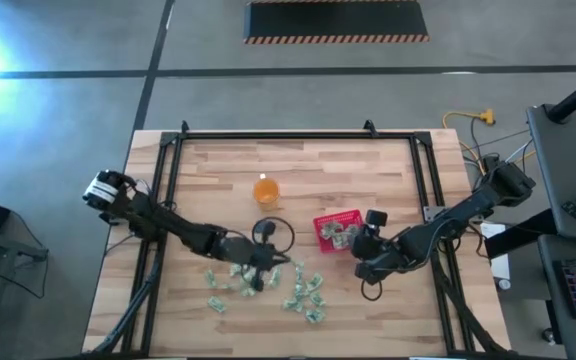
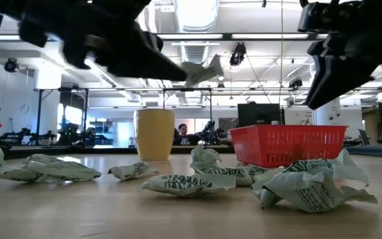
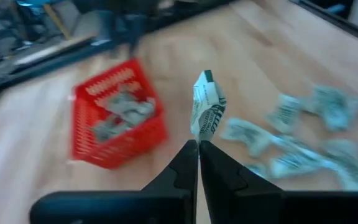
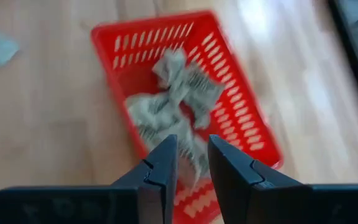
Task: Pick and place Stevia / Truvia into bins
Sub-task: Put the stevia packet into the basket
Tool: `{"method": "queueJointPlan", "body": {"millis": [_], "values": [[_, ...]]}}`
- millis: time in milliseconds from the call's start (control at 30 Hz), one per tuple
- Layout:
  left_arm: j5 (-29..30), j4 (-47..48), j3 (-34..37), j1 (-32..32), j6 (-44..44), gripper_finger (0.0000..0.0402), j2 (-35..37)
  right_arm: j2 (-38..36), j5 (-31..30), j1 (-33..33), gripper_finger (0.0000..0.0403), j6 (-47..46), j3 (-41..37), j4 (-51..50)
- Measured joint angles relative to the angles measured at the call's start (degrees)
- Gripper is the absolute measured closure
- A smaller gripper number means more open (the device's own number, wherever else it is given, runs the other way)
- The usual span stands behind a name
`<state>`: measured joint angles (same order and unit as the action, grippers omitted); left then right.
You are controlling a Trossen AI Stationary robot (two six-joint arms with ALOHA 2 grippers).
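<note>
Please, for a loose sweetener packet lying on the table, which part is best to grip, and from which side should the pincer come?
Probably from above, closing across a raised crumpled fold of the packet. These lie low and wrinkled on the table, so flat edges offer little. The left pincer holds its packet by one edge this way.

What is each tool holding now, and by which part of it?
The left tool pinches one Stevia packet by its lower edge. The right tool, jaws apart over the red basket, holds nothing.
</note>
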<state>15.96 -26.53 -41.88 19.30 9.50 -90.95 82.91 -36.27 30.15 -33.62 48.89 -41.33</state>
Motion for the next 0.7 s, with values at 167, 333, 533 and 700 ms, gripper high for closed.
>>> {"method": "queueJointPlan", "body": {"millis": [167, 333, 533, 700], "values": [[-1.21, -0.01, -2.14, -5.56, 0.35, 0.0402, 0.14, -0.02, 10.3, 0.77, 0.0333, -2.87, 2.01, -2.92], [-7.65, 0.01, -4.47, -11.07, 0.27, 0.0402, -0.46, -0.02, 15.76, 3.13, 0.0335, -5.23, 2.44, -2.78], [-13.35, 0.14, -8.99, -14.82, 0.42, 0.0402, -4.35, -0.04, 15.32, 4.61, 0.0332, -5.34, 2.49, -1.65], [-15.39, -0.11, -14.83, -15.6, 1.96, 0.0401, -11.2, -0.02, 15.17, 4.6, 0.0334, -1.69, 2.3, 1.97]]}}
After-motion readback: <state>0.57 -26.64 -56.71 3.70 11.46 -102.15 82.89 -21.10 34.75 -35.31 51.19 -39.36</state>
